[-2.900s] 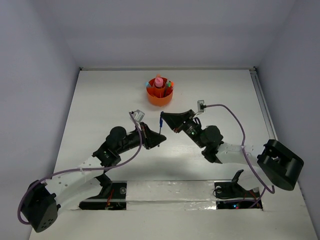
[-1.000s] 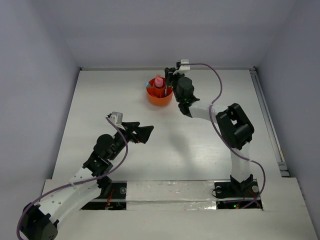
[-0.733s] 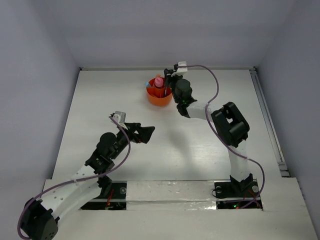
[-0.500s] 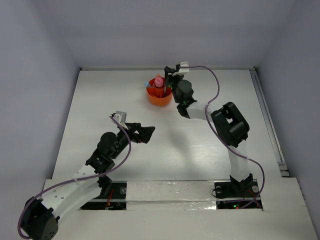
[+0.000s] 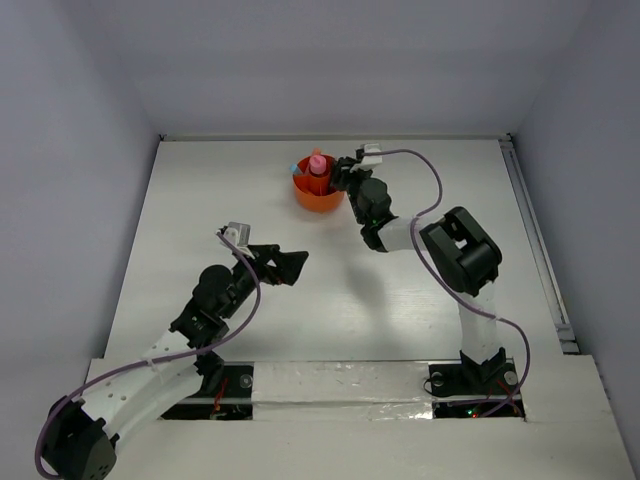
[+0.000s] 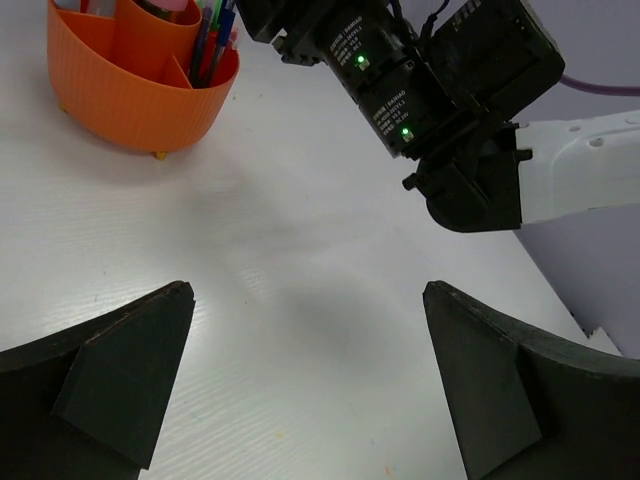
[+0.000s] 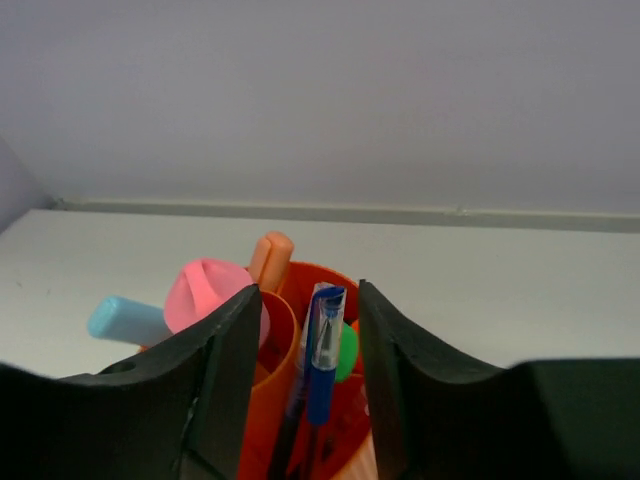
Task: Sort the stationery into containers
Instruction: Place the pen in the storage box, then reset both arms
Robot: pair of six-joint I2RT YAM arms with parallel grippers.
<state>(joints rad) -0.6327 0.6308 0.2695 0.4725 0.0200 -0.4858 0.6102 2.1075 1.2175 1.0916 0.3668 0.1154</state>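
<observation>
Right gripper (image 7: pixel 306 293) is open over the orange cup (image 7: pixel 272 385), with a blue pen (image 7: pixel 322 350) standing in the cup between its fingers. Pink bottle (image 7: pixel 210 290) and light-blue marker (image 7: pixel 125 320) sit in the cup to its left. Left gripper (image 6: pixel 307 295) is wide open and holds nothing.

The left gripper (image 6: pixel 307 300) hangs over the white table (image 6: pixel 300 230), its dark fingers (image 6: pixel 120 380) spread wide with nothing between them. At top left stands the orange cup (image 6: pixel 130 90), pens (image 6: pixel 212 30) upright in one compartment. The black right arm (image 6: pixel 420 90), two green lights lit, reaches toward the cup's rim.
</observation>
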